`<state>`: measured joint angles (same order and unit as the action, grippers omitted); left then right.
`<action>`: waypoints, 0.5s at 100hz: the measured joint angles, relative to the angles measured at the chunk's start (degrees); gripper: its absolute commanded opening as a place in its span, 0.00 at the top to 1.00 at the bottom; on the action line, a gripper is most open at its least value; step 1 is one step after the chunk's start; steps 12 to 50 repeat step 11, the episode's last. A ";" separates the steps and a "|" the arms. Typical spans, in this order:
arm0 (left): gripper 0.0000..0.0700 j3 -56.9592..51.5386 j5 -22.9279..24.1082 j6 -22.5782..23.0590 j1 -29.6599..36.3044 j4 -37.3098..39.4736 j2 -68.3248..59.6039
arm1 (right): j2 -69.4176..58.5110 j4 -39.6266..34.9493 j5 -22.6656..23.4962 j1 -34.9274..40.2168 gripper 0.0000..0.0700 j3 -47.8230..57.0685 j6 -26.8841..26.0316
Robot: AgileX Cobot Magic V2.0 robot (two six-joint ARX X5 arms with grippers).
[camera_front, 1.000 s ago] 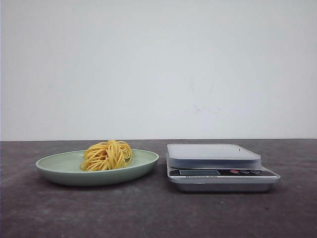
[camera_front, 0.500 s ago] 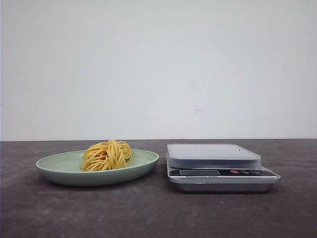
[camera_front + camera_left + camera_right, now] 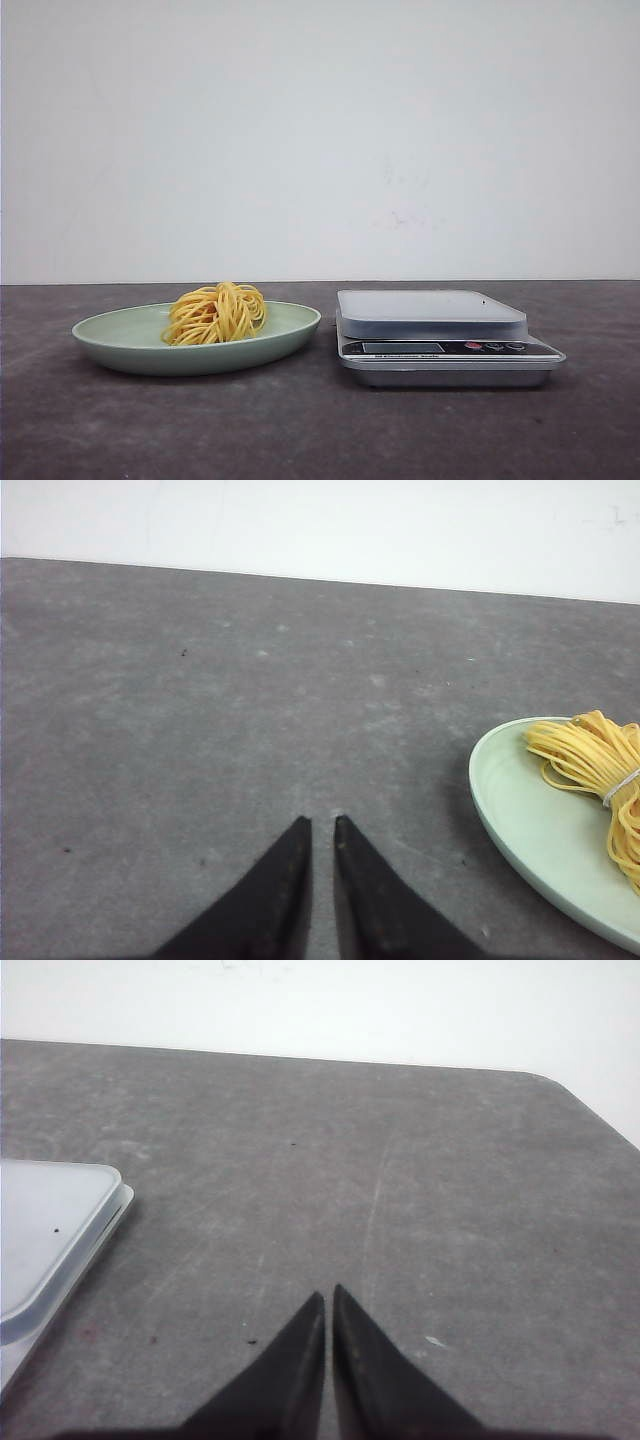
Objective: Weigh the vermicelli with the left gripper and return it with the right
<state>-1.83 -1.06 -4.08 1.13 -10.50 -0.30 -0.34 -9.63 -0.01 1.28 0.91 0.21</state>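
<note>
Vermicelli (image 3: 216, 313), a coiled yellow nest of thin strands, is seen on glossy pale green plate (image 3: 120, 340); left gripper (image 3: 322, 825) and right gripper (image 3: 329, 1298) are nearly closed, empty.

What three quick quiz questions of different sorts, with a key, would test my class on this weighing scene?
1. True or false: the vermicelli lies on the scale.
2. Which holds the noodles? A) scale B) plate C) table
3. Fill in: the left gripper and right gripper both have their jaws ____.

Key: 1 false; 2 B; 3 shut, holding nothing.
</note>
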 measured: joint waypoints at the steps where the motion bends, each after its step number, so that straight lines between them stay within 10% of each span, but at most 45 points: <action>1: 1.00 0.00 0.00 0.02 0.00 0.02 0.00 | 0.00 0.02 0.00 0.00 0.99 0.00 0.00; 50: 1.00 0.00 0.00 0.02 0.00 0.00 0.00 | 0.00 0.00 0.00 0.00 0.99 0.00 0.00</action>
